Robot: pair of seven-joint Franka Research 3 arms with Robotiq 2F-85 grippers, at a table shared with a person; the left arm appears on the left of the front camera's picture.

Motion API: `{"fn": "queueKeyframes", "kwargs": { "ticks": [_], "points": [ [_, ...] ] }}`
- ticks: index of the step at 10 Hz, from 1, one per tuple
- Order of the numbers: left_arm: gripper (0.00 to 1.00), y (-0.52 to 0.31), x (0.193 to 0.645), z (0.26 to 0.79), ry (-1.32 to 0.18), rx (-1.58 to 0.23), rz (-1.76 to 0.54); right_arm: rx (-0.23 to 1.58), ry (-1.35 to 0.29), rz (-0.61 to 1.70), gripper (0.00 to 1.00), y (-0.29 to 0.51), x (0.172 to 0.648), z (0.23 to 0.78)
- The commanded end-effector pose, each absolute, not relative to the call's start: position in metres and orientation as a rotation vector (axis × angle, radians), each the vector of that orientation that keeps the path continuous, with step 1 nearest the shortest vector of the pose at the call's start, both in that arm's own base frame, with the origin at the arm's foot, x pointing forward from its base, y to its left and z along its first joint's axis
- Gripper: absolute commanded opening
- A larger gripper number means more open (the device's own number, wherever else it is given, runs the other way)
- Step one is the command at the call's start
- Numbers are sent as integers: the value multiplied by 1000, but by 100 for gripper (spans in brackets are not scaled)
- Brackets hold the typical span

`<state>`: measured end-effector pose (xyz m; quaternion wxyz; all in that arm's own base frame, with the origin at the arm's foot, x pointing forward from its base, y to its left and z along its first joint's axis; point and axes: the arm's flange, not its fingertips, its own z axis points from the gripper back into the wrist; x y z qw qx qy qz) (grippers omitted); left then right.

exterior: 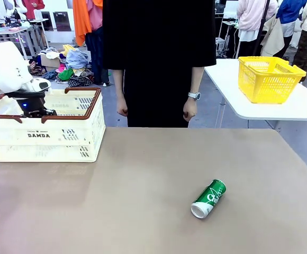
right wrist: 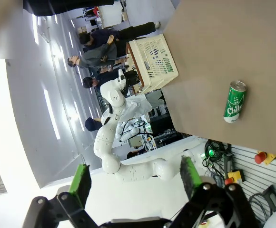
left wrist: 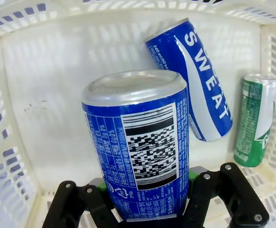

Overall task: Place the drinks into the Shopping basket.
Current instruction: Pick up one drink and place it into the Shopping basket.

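While the left pincer [left wrist: 150, 202] grips a blue can [left wrist: 138, 147], its base is hidden.

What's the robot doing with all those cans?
The robot is putting drink cans into the big cream shopping basket. Its left tool is down inside the basket, shut on a blue can. Another blue can and a green can already lie in the basket. One more green can lies on its side on the table. The right tool is open and holds nothing. A person stands at the far side, hands down.
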<state>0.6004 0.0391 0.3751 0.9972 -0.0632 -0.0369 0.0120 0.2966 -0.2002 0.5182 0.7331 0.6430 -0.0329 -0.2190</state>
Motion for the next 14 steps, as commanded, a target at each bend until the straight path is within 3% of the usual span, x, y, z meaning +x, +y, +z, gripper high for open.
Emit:
{"fn": "queueKeyframes", "kwargs": {
  "ticks": [1,2,3,10,13,14],
  "points": [
    [8,39,610,377,-44,-114,14,1431,-69,-484,100,-201,297,524],
    [41,38,611,375,-36,-121,20,1431,-69,-484,100,-201,297,524],
    [99,38,612,375,-36,-121,23,1431,-69,-484,100,-201,297,524],
    [100,33,591,392,-63,-124,2,1431,-69,-484,100,-201,297,524],
    [100,50,525,499,-208,-216,-85,1431,-69,-484,100,-201,297,524],
    [100,56,500,530,-191,-291,-152,1431,-69,-484,100,-201,297,524]
  ]
}}
